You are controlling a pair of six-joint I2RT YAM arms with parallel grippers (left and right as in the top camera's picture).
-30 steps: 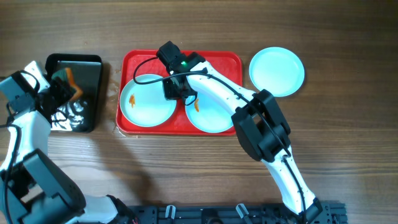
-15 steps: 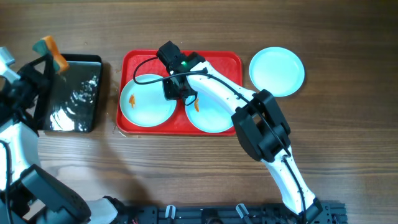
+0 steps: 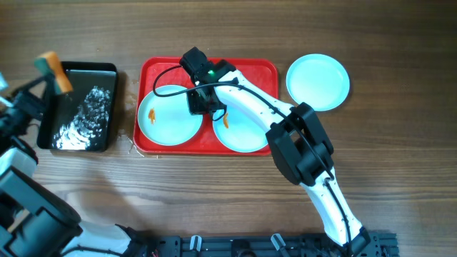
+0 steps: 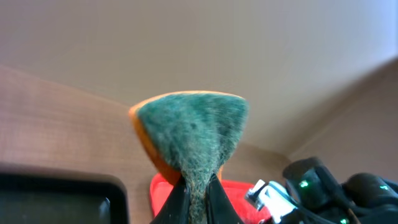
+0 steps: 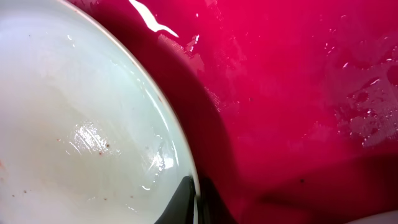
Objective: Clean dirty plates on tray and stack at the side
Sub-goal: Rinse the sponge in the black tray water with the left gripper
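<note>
The red tray (image 3: 250, 71) holds two pale-blue plates. The left plate (image 3: 168, 118) has an orange smear near its left rim, and the right plate (image 3: 246, 134) has one at its upper left. A third plate (image 3: 318, 81) lies on the table right of the tray. My right gripper (image 3: 203, 101) is shut on the left plate's right rim. The wrist view shows the rim of this plate (image 5: 81, 130) pinched between the right gripper (image 5: 198, 202) jaws over the wet tray (image 5: 298, 93). My left gripper (image 3: 48, 80) is shut on an orange-and-green sponge (image 3: 56, 70), held in the air at the black tray's left edge. The left wrist view shows the sponge (image 4: 189, 127) in the left gripper (image 4: 198, 199).
A black tray (image 3: 78, 107) with soapy water stands left of the red tray. Water is spilled on the table at the red tray's left edge (image 3: 132, 146). The right arm (image 3: 300, 143) reaches across the red tray's right half.
My left gripper has lifted the sponge out of the black tray and carried it left to the tray's edge. The right gripper and the plates have not moved.
</note>
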